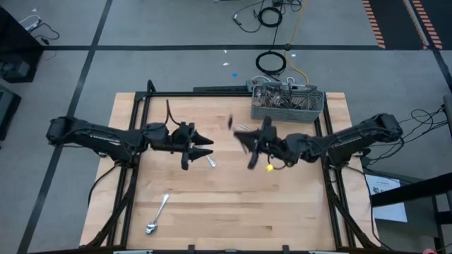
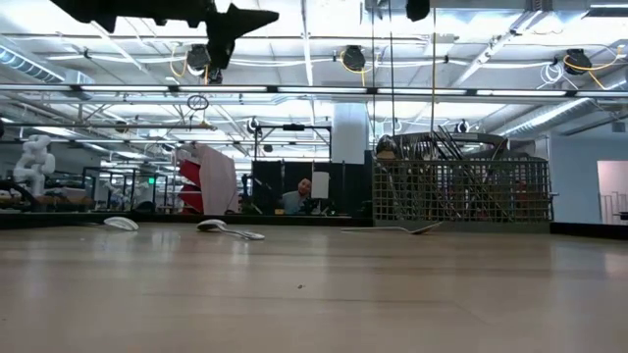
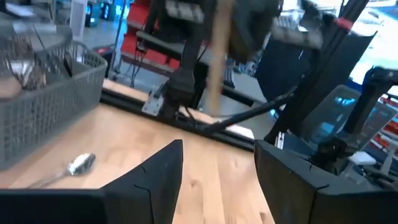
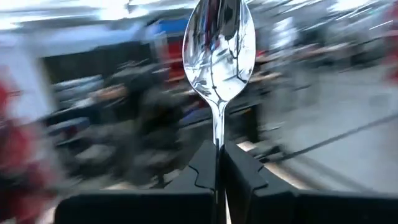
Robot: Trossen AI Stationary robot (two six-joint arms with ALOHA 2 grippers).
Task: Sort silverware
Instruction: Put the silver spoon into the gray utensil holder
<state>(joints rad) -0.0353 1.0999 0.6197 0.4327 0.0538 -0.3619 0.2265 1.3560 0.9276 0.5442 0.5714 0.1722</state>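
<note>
My right gripper (image 4: 220,155) is above the middle of the table (image 1: 248,148), shut on a shiny spoon (image 4: 217,43). My left gripper (image 3: 217,177) is open and empty, and hovers left of the middle (image 1: 201,144); it shows high in the low view (image 2: 250,18). A spoon (image 1: 210,161) lies flat on the wood just beside it. Another spoon (image 1: 157,214) lies near the front left. A third piece (image 1: 244,128) lies next to the grey mesh basket (image 1: 286,104), which holds several more pieces. My right gripper pinches the spoon's handle (image 4: 219,138) between its two fingers. The handle runs along the fingers, and the bowl (image 4: 217,56) sticks out beyond the fingertips. The spoon is lifted clear of the table. The rest of the handle is hidden between the fingers.
The basket (image 3: 43,106) stands at the table's far edge, right of centre. A black frame (image 1: 134,113) runs along the table's far and side edges. Bare wood (image 1: 282,212) lies toward the near edge. People and equipment show in the room beyond (image 2: 299,196).
</note>
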